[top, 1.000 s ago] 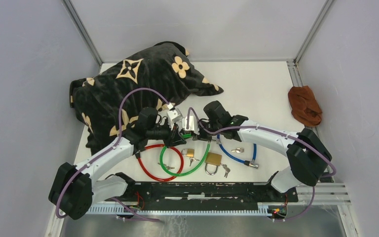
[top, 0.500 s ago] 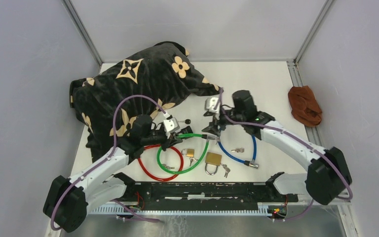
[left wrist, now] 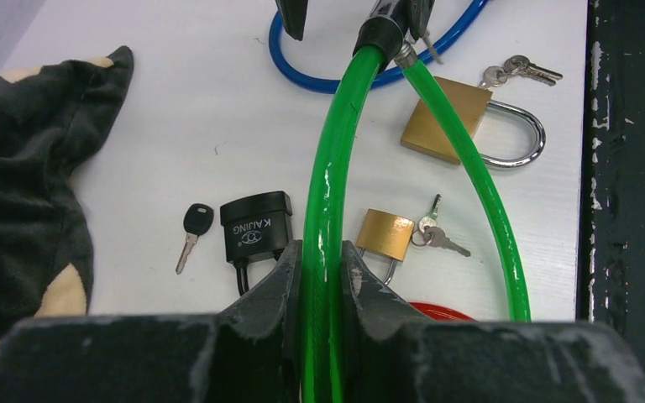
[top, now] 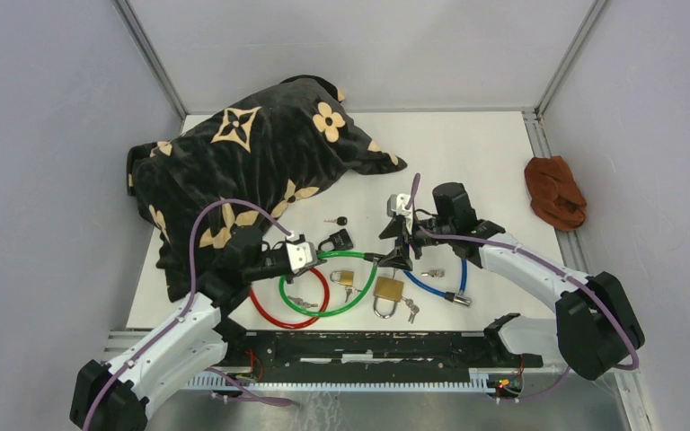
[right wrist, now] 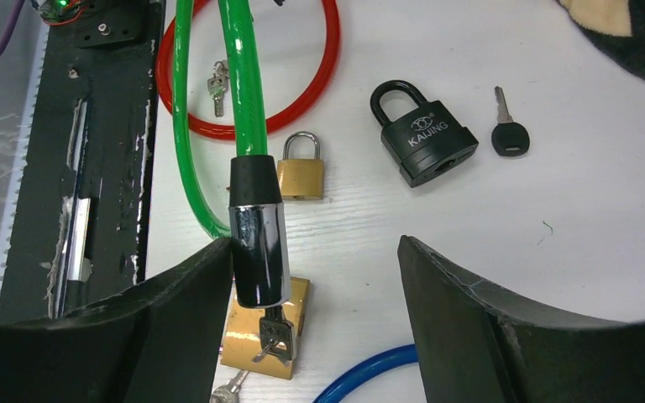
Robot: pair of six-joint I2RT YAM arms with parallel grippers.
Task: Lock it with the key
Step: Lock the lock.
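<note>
My left gripper [top: 313, 256] [left wrist: 321, 256] is shut on the green cable lock [top: 359, 292] [left wrist: 329, 168], pinching the cable between both fingers. The cable runs right to its black-and-chrome lock barrel [top: 383, 256] [right wrist: 259, 243] [left wrist: 380, 34]. A small metal key [right wrist: 279, 336] sticks out of the barrel's end. My right gripper [top: 397, 244] [right wrist: 315, 252] is open around the barrel. The barrel lies against the left finger [right wrist: 193, 285], and the right finger stands well apart from it.
A black padlock [top: 339, 240] [right wrist: 427, 144] and a black-headed key [top: 337, 220] [right wrist: 508, 138] lie near the pillow [top: 243, 162]. Two brass padlocks [top: 342, 277] [top: 387, 292], a red cable [top: 274, 310] and a blue cable [top: 431, 283] lie near the front. A brown cloth [top: 554, 190] sits at right.
My right gripper has opened, swung away to the right, then come down around the green cable's barrel. The left arm drew back toward the near left, still gripping the cable.
</note>
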